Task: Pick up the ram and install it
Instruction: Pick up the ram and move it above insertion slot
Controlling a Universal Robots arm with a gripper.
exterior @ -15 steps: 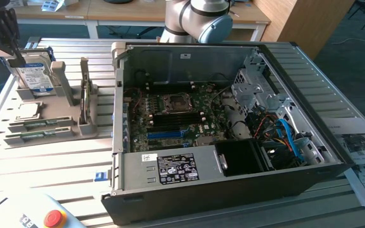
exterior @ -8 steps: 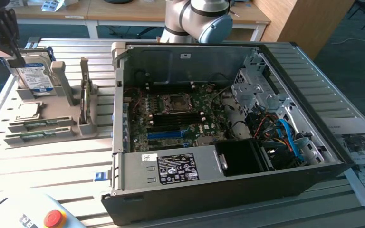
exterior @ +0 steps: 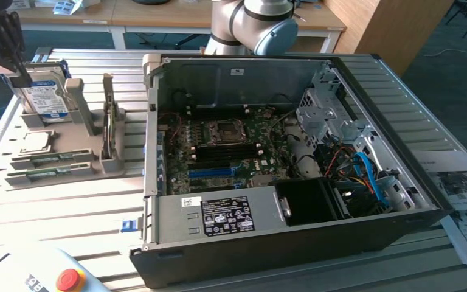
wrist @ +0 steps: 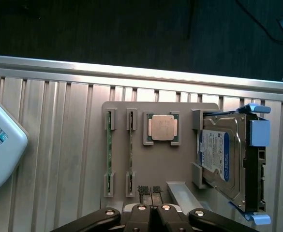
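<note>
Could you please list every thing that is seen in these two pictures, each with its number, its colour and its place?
ram sticks: two, green, lying side by side in slots of the holder.
processor chip: one, silver, in the holder beside the ram sticks.
hard drive: one, silver with blue-white label, on its edge in the holder.
holder: one, grey, on the table, at the exterior view's left of the case.
computer case: one, black, open, mid-table.
motherboard: one, dark green, inside the case.
papers: several, white, at the exterior view's right of the case.
pendant: one, white with red button, on the table's near corner.
table: one, silver, slatted.
robot arm: one, grey, behind the case.
gripper: one, black, shut, above the holder.
</note>
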